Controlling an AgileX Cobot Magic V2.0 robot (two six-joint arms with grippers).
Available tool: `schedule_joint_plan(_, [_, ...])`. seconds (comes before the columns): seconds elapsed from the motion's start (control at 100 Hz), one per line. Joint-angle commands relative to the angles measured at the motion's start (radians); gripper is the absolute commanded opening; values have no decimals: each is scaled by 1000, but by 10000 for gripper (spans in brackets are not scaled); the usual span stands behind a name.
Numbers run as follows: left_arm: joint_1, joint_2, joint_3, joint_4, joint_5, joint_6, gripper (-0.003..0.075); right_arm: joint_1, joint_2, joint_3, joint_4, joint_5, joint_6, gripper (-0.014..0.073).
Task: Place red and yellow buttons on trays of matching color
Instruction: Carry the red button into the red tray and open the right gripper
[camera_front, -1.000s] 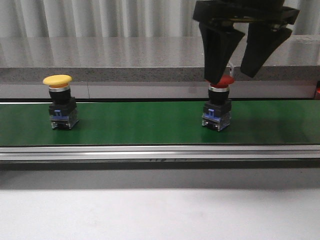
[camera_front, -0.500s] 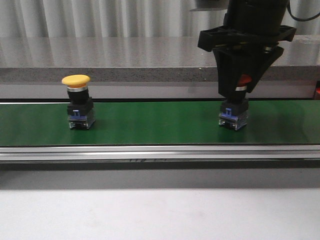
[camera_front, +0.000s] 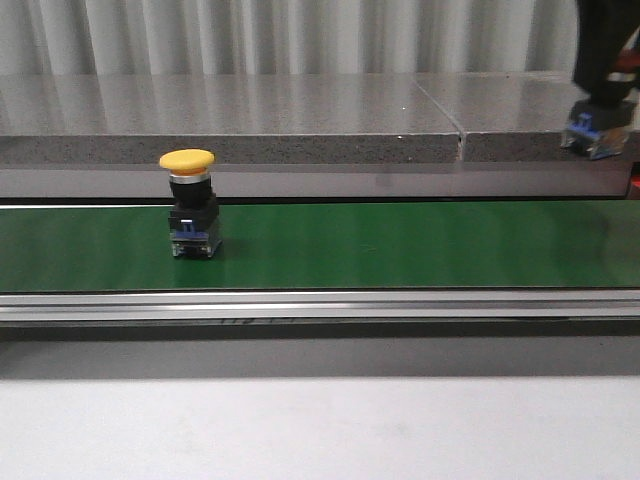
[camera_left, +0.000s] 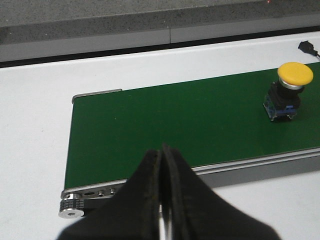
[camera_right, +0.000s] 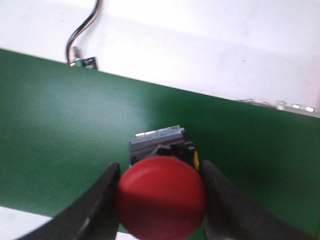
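Gripping the red button (camera_right: 162, 197) by its domed cap, the right hand (camera_right: 159, 200) has one finger (camera_right: 100, 205) pressed on each side of the cap, and the button's grey and black body hangs below the hand, clear above the green belt (camera_right: 60, 125). In the front view only the blue-grey base of that button (camera_front: 597, 137) and the dark lower part of the right hand (camera_front: 605, 60) show at the frame's right edge, raised above belt level. Under this hand the belt is bare, its far edge meeting a white worktop (camera_right: 210, 45) on which a cable end (camera_right: 82, 60) lies just off the belt. The left hand (camera_left: 163, 200) is closed, its two black fingers meeting with nothing between them, over the near rail (camera_left: 150, 182) of the belt close to its roller end (camera_left: 72, 212). The yellow button (camera_left: 286, 90) stands upright on the belt well ahead of and to one side of the left hand, with open green surface between them and white worktop beyond the belt's end edge.
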Motion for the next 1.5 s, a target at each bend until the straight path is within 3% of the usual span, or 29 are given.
schedule_joint_plan(0.0, [-7,4,-27,-17,-73,1,-20,-74,-69,-34,-9,-24,3,214])
schedule_joint_plan(0.35, [-7,4,-27,-17,-73,1,-20,-317,-76,-34,-20,-29,3,214])
schedule_joint_plan(0.84, [-7,4,-27,-17,-73,1,-20,-556,-26,-32,-73,-151,12,214])
schedule_joint_plan(1.49, [-7,4,-27,-17,-73,1,-20,-581,198,-32,-64,-286,37,214])
